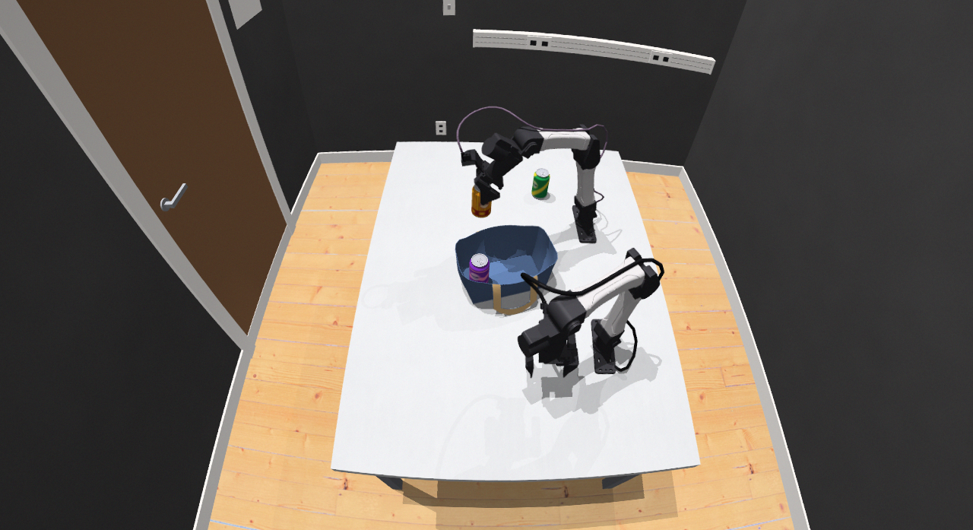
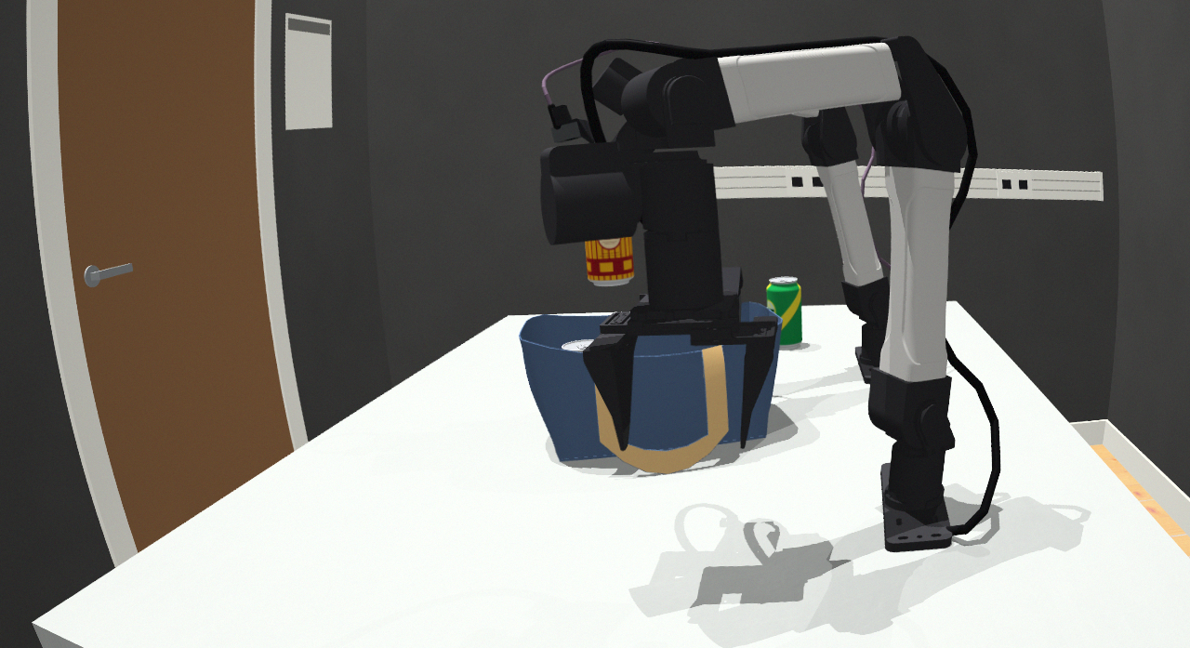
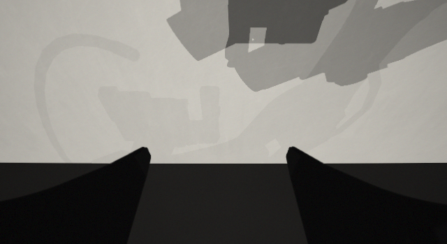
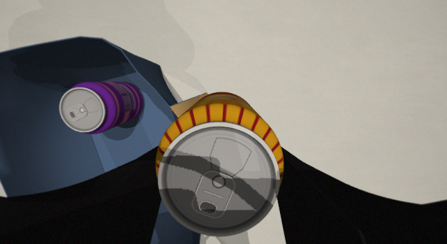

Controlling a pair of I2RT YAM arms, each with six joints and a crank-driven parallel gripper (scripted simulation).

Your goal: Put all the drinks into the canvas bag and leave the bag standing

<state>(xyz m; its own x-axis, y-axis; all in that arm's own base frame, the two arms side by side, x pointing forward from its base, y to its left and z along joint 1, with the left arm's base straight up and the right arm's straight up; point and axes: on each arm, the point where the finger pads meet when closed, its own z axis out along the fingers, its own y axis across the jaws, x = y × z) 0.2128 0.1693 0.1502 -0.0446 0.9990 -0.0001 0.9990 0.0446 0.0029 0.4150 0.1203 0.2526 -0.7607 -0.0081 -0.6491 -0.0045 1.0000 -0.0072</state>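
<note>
The blue bag [image 1: 480, 294] [image 2: 674, 394] [image 4: 45, 160] is standing on the white table [image 1: 421, 404] [image 2: 374, 520] with its walls up. Inside it, the purple can [image 1: 479, 268] [image 2: 575, 345] [image 4: 112, 105] is standing near one end. In the exterior view the bag's wall is hiding most of that can, and only its silver top is peeking out. The right gripper [image 1: 484, 192] [image 4: 221, 146] is squeezing the orange can [image 1: 480, 204] [image 2: 609, 261] [image 4: 220, 112] and holding it up in the air, outside the bag in the top view. The green can [image 1: 540, 184] [image 2: 785, 311] is standing on the table, near the bag. The left gripper [image 1: 548, 372] [image 2: 683, 444] [image 3: 218, 150] is hanging wide open, with nothing between its fingers. It is covering part of the bag and its tan handle [image 1: 497, 299] [image 2: 715, 394] in the exterior view. The left arm is hiding the top of the orange can there, and the right gripper's fingers seem to be hidden too.
</note>
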